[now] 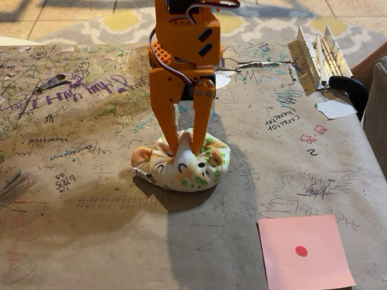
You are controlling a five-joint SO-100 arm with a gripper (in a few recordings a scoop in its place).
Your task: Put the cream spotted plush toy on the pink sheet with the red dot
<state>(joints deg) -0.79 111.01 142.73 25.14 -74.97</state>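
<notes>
Gripper [186, 144]: jaws pinching the plush toy [184, 162] from above.
Plush toy: up-left of, well apart from, the pink sheet [305, 252].

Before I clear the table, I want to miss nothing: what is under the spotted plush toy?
The cream spotted plush toy sits on the scribbled brown paper table cover. A small pale edge shows at its lower left. The spot beneath is covered. The orange fingers press into its top.
</notes>
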